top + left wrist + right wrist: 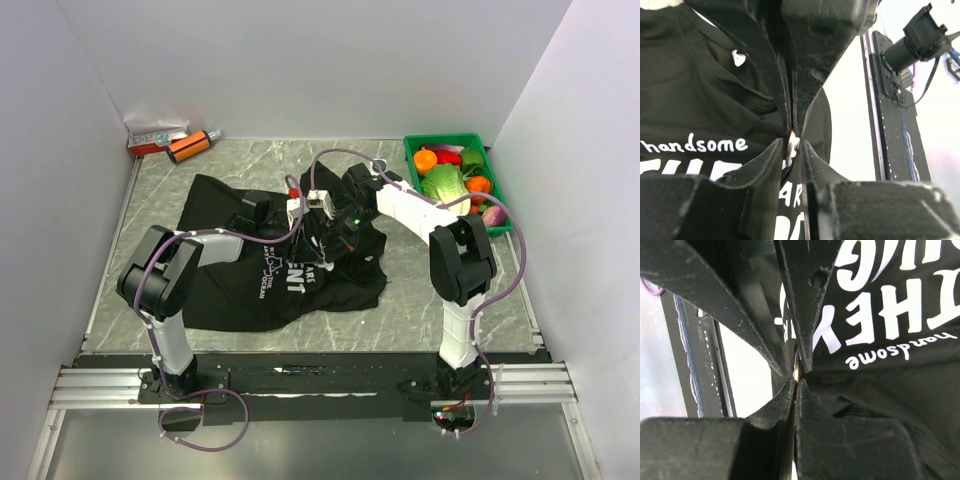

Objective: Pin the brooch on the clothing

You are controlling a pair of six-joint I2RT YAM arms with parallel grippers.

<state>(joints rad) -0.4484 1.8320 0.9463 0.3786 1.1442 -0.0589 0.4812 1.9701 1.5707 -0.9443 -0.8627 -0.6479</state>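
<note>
The clothing, a black T-shirt (250,290) with white lettering, lies crumpled on the marble table top. My left gripper (306,220) and right gripper (336,226) meet tip to tip above its chest. In the left wrist view my left gripper (792,146) is part open around a small shiny piece, the brooch (792,144), with shirt fabric (690,100) below. In the right wrist view my right gripper (796,382) is shut tight, with a gold glint of the brooch (799,373) at its tips, beside the shirt (900,405). Most of the brooch is hidden.
A green bin (445,140) of toy vegetables stands at the back right. An orange bottle (192,146) and a red and white box (155,138) lie at the back left. White walls close in three sides. A metal rail (300,385) runs along the near edge.
</note>
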